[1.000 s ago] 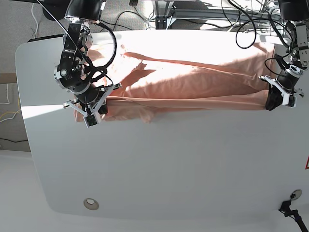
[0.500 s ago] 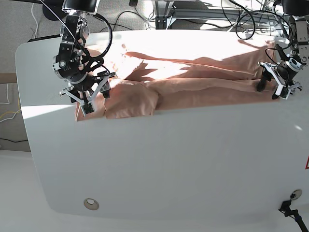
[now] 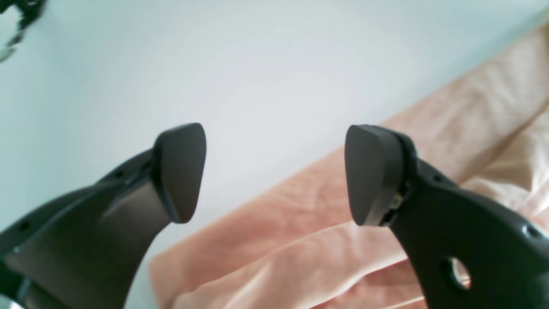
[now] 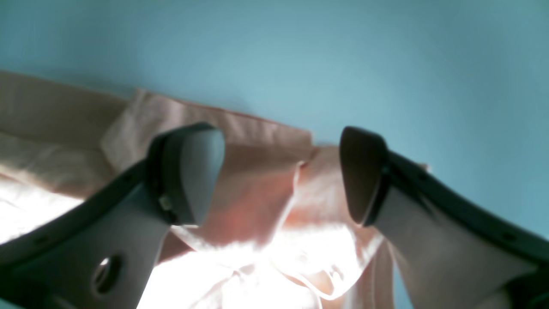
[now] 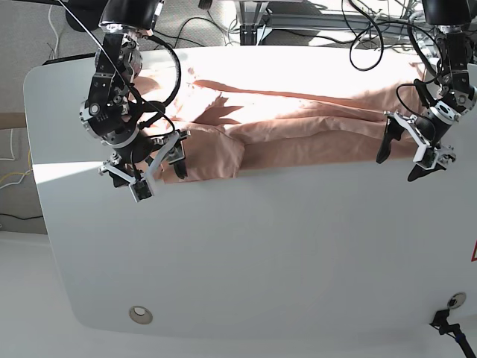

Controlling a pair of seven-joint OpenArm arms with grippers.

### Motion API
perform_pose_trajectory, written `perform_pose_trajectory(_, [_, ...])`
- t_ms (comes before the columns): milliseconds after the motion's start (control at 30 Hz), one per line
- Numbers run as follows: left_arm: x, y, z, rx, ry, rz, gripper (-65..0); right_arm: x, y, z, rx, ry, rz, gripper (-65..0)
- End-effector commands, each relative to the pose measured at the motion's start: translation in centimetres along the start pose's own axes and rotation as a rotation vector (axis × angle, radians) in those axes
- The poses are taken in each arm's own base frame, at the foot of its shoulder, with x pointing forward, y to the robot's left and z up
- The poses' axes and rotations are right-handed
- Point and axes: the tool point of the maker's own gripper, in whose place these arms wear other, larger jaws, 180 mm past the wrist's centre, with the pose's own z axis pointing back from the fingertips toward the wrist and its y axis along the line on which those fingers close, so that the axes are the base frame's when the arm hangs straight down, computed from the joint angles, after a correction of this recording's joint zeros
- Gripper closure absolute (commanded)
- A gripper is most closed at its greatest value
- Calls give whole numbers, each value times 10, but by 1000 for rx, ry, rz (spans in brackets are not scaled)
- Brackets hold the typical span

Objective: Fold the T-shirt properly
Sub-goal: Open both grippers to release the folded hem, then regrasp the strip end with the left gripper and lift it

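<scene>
The T-shirt (image 5: 298, 123) is salmon pink and lies stretched across the far part of the white table (image 5: 261, 253), folded lengthwise with a wrinkled near edge. My left gripper (image 5: 399, 162) hovers open over the shirt's right end, its fingers spread with nothing between them. In the left wrist view the left gripper (image 3: 274, 171) frames bare table and the T-shirt (image 3: 300, 240) below. My right gripper (image 5: 147, 175) stands open at the shirt's left end. The right wrist view shows the right gripper (image 4: 279, 176) empty above a folded corner of the T-shirt (image 4: 253, 193).
Cables (image 5: 373, 37) and stand legs crowd the floor behind the table's far edge. A round metal grommet (image 5: 139, 314) sits near the front left corner. A red label (image 5: 473, 253) shows at the right edge.
Both grippers have opened and let go of the shirt's near edge. The cloth now lies folded back on itself, and the left gripper has moved a little while the right has stayed almost in place.
</scene>
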Motion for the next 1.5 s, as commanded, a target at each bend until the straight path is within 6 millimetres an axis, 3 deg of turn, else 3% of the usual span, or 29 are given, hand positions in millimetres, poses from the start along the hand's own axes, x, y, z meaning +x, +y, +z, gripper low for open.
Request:
perform_pose_trajectory(0, [20, 10, 1, 31, -63, -7, -472, 12, 4, -2, 14, -48, -24, -439])
perform_pose_trajectory(67, [12, 3, -1, 29, -51, 21, -466, 7, 12, -7, 42, -38, -39, -391])
perform_pose_trajectory(100, [5, 0, 0, 28, -27, 28, -438, 3, 16, -10, 54, -29, -46, -334])
perform_pose_trajectory(233, [-8, -11, 2, 22, -9, 66, -167, -20, 26, -20, 107, 33, -47, 0])
perform_pose_trajectory(300, [-18, -13, 4, 20, 15, 80, -23, -34, 29, -24, 125, 68, -54, 0])
perform_pose_trajectory(333, [-26, -14, 5, 19, 31, 91, 0, -40, 30, -25, 134, 85, -53, 0])
perform_pose_trajectory(600, [-79, -13, 6, 22, 198, 62, 0, -88, 36, -37, 170, 133, -129, 0])
perform_pose_trajectory(767, [-71, -17, -21, -19, 184, 58, 0, -108, 11, -48, 143, 142, -181, 0])
perform_pose_trajectory(933, [-45, -16, -42, -37, 133, 32, 0, -106, -21, -60, 107, 138, -204, 0])
perform_pose_trajectory(1033, [-33, -12, -49, -34, 106, 27, 0, -100, -24, -60, 103, 127, -196, 0])
perform_pose_trajectory(1167, [-11, -4, -44, -38, 49, 7, 0, -98, -24, -61, 103, 124, -196, 0])
perform_pose_trajectory(1200, [-2, 4, -38, -26, 19, 23, -69, -98, -23, -61, 105, 124, -196, 0])
perform_pose_trajectory(1267, [8, 24, -28, 32, 1, 67, -271, -98, -22, -61, 107, 124, -196, 0])
perform_pose_trajectory(1367, [12, 46, -12, 86, -1, 151, -476, -98, -21, -61, 109, 124, -195, 0])
perform_pose_trajectory(1467, [5, 68, 5, 107, 66, 201, -521, -98, -21, -61, 110, 125, -194, 0])
